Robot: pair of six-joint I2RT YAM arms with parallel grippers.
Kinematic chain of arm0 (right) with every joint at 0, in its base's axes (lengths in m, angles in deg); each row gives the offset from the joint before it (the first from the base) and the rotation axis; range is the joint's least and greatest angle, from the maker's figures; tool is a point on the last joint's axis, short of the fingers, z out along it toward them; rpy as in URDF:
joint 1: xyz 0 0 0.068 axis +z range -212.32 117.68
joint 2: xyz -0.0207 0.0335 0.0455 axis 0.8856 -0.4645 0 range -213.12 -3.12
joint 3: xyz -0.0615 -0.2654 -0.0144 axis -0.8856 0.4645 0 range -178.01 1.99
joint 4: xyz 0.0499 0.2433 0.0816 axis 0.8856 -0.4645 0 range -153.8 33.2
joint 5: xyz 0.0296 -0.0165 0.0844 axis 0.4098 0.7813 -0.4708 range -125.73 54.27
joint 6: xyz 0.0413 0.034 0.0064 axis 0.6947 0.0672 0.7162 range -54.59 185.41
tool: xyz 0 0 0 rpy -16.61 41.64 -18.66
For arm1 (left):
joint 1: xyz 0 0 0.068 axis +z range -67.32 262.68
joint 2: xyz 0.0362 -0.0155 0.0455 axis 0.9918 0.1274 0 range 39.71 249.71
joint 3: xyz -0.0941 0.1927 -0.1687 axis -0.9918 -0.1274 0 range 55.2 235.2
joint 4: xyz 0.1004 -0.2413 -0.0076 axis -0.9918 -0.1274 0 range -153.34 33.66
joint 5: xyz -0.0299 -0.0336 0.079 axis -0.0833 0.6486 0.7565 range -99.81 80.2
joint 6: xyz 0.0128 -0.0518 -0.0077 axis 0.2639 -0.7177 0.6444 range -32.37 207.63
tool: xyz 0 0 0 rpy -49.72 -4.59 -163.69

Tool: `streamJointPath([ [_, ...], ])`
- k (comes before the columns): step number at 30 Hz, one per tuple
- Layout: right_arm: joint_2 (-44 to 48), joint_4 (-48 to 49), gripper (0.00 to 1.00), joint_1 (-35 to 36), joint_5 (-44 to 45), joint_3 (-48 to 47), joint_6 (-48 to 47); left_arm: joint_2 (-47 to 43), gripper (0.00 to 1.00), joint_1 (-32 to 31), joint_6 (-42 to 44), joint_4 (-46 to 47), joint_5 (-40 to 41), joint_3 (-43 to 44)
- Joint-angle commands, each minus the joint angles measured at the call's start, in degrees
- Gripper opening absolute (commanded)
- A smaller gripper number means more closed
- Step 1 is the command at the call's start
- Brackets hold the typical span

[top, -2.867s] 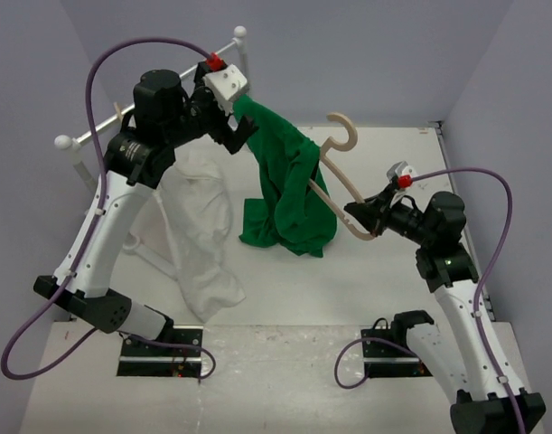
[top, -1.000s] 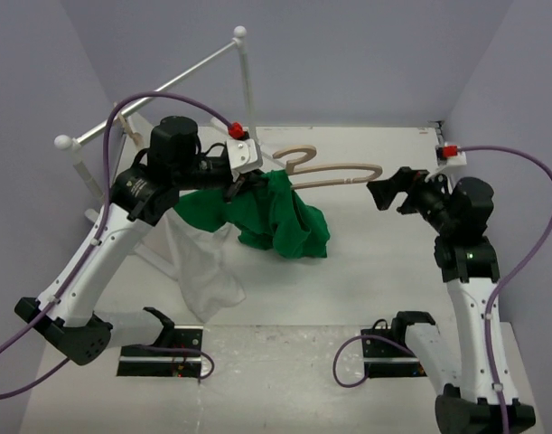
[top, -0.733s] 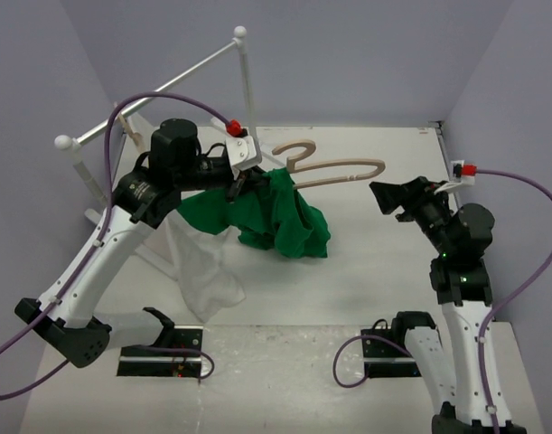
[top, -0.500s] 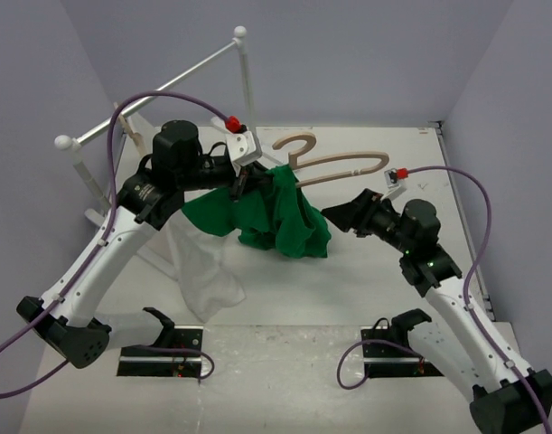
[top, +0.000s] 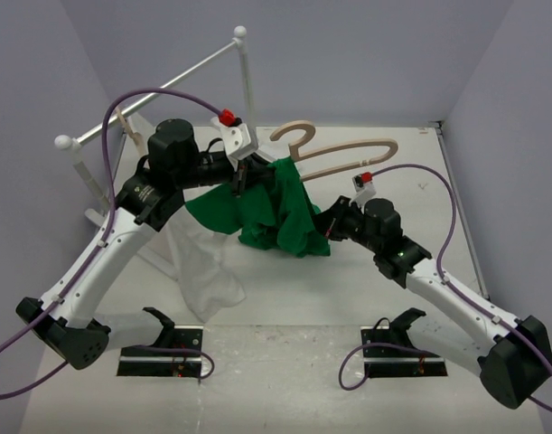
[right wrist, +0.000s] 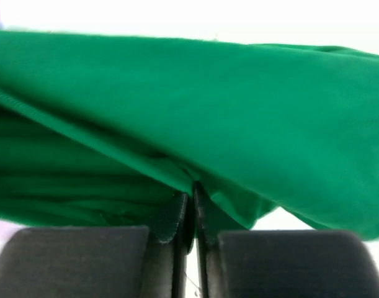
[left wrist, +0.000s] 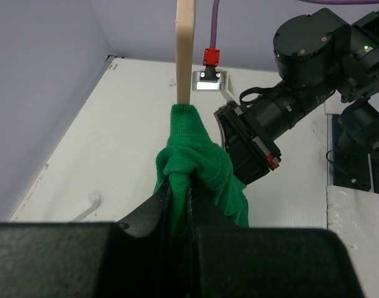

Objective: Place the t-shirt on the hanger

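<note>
The t-shirt [top: 277,210], seemingly soft, light and limp, hangs bunched at centre frame over one end of the hanger [top: 350,154], with the left gripper [left wrist: 178,186] pinching its top and the right gripper [right wrist: 190,194] nipping a lower fold; hems should grip best.

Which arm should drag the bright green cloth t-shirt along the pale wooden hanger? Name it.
Right, probably: right gripper pinches the t-shirt low, below the hanger; left gripper pins its top.

Left tool [top: 240,177], right tool [top: 324,229] seemingly grip t-shirt [top: 274,210].
</note>
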Motion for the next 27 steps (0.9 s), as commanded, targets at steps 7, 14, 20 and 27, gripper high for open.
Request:
streamJointPath([
  [7,6.21,-15.14,0.00,-22.81,2.98,-4.25,-12.35,-4.41,0.00,0.32,-0.89,3.68,4.21,1.06],
  [14,-2.55,-29.22,0.00,-35.29,-4.61,-26.93,-21.38,-5.85,0.00,0.41,3.57,1.96,0.00,-0.66],
  [20,-7.58,-40.27,0.00,-37.15,-5.44,-46.01,-27.72,-5.45,0.00,0.41,8.90,-3.36,2.28,-2.23],
  [27,-13.03,-46.83,0.00,-36.28,-16.91,-59.21,-31.30,-0.94,0.00,0.41,10.19,-6.73,-0.97,-0.26],
])
